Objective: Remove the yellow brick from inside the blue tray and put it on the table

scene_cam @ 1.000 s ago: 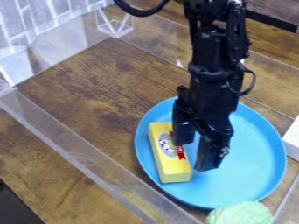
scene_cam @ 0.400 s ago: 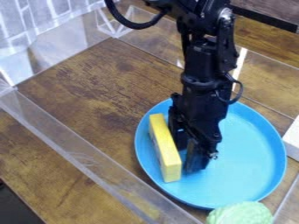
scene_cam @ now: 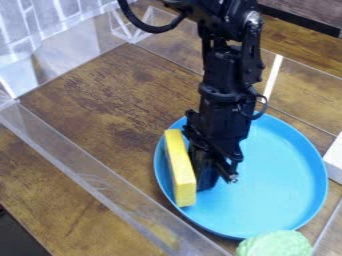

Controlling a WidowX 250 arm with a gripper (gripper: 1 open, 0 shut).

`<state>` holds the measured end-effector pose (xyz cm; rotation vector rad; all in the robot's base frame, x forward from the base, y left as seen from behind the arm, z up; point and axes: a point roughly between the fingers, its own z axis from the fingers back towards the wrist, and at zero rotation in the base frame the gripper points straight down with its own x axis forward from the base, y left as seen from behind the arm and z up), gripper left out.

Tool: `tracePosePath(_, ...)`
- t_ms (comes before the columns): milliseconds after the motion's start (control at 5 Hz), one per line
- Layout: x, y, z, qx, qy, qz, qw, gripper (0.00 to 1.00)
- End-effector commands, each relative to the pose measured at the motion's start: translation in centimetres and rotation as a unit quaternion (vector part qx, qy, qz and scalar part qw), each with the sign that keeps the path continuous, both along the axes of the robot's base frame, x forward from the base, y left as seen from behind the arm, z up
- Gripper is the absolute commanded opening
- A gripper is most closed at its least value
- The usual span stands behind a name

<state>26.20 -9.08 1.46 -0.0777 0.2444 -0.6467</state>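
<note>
The yellow brick [scene_cam: 179, 168] stands tipped up on its long edge at the left rim of the blue tray [scene_cam: 274, 190]. Its label face is turned away and hidden. My black gripper [scene_cam: 198, 178] comes straight down beside it and is shut there. Both fingers are together on the brick's right side. Whether the brick still touches the tray floor I cannot tell. The dark wood table [scene_cam: 120, 100] spreads out to the left of the tray.
A clear acrylic wall [scene_cam: 80, 175] runs along the table's near-left edge, close to the tray. A bumpy green lump [scene_cam: 278, 245] lies at the bottom edge. A white object [scene_cam: 334, 160] sits at the right edge, beside the tray.
The gripper went from open at the flat brick's right side to shut beside it. The brick turned up onto its edge and shifted left toward the tray's rim, along with the arm.
</note>
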Motion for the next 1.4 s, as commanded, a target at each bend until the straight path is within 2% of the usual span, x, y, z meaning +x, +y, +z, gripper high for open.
tracePosePath(0,0.1,0.4,1.0,0.018,0.000,-0.005,0.9998,0.00)
tracePosePath(600,0.3,0.4,4.6,0.049,-0.009,-0.030,0.9983,0.00)
tracePosePath(800,0.1,-0.1,6.7,0.063,-0.015,-0.040,0.9971,0.00)
tracePosePath(1000,-0.2,-1.0,8.4,0.067,-0.023,-0.054,0.9960,0.00)
tracePosePath(1200,-0.1,-1.5,9.3,0.067,-0.030,-0.068,0.9950,0.00)
